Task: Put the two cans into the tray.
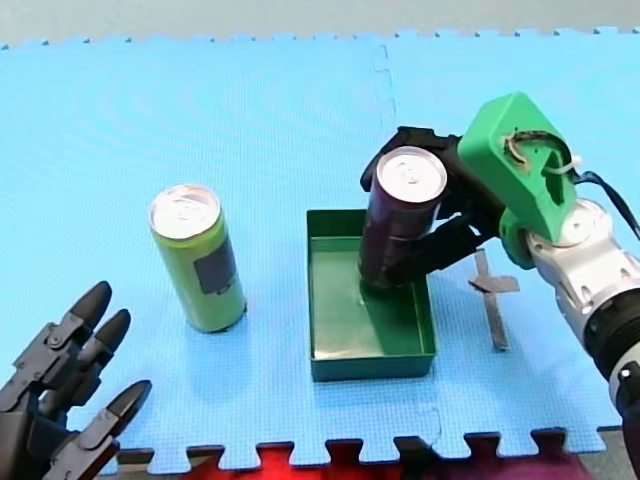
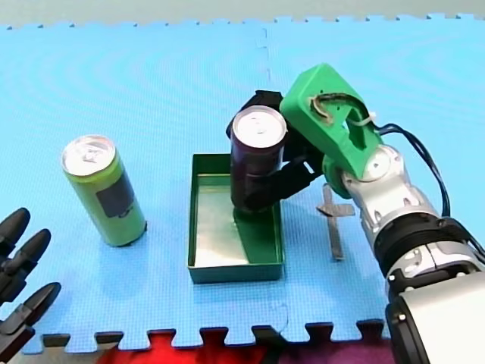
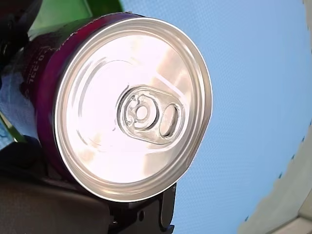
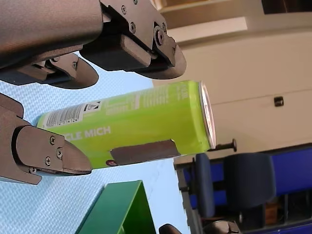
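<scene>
1. Nearest me, at the mat's (image 1: 150, 120) near-left corner, my left hand (image 1: 70, 390) is released and empty, near the green can (image 1: 200, 265) standing left of the tray (image 1: 370, 365).
2. My right hand (image 1: 450, 200) clasps the purple can (image 1: 395, 225) by its side, upright in the tray's far end, I judge for set-down.

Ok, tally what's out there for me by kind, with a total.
Cans: 2 (lime-green can standing on the mat; purple can in the right hand, over the green tray)
Trays: 1
Grey tape cross: 1, right of the tray
Total: 4
The left hand holds nothing, at the mat's near-left corner.
</scene>
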You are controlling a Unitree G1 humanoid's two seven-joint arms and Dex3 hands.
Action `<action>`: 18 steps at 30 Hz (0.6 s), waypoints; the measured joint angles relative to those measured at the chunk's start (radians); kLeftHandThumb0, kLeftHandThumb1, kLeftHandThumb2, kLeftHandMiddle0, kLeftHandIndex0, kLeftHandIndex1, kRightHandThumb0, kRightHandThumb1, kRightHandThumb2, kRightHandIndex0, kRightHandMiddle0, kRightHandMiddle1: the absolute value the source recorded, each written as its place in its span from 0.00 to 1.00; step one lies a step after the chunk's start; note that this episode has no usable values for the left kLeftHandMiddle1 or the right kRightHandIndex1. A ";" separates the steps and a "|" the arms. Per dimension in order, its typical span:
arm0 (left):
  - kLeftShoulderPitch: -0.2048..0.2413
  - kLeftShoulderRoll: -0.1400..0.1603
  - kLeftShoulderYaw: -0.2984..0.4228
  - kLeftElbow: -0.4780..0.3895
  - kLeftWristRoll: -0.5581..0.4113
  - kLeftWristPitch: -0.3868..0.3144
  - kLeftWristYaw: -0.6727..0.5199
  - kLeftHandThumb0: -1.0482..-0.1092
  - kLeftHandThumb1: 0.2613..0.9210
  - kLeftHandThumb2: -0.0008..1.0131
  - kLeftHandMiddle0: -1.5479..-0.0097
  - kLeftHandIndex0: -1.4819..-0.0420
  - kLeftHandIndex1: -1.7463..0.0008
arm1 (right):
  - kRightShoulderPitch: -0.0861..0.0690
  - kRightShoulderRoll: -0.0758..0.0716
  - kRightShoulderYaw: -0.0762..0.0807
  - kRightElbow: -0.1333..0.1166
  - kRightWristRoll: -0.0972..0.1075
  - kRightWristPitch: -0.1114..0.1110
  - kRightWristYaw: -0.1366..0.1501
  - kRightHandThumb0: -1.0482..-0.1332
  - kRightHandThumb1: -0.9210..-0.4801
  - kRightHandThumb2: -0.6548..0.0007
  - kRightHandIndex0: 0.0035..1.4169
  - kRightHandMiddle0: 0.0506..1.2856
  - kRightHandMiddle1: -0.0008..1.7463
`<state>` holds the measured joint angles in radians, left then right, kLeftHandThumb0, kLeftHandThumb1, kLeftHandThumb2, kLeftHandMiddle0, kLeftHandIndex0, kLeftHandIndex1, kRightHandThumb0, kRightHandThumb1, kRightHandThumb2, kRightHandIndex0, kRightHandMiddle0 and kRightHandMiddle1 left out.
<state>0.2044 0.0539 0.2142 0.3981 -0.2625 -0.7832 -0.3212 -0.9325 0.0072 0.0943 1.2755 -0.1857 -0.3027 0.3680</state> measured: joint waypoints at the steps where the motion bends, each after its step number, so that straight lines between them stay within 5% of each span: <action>1: 0.000 0.000 0.000 0.000 0.002 -0.001 0.001 0.00 1.00 0.18 0.72 0.72 1.00 | 0.003 0.001 0.000 0.001 0.000 -0.003 -0.002 0.82 0.29 0.99 0.67 0.43 1.00; 18: 0.008 -0.001 -0.002 -0.012 0.013 -0.003 0.017 0.00 1.00 0.19 0.72 0.73 1.00 | 0.023 0.023 -0.029 0.005 0.012 -0.007 -0.023 0.83 0.29 1.00 0.67 0.44 1.00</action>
<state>0.2126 0.0528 0.2120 0.3862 -0.2494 -0.7861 -0.3042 -0.9096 0.0299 0.0656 1.2803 -0.1732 -0.3101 0.3452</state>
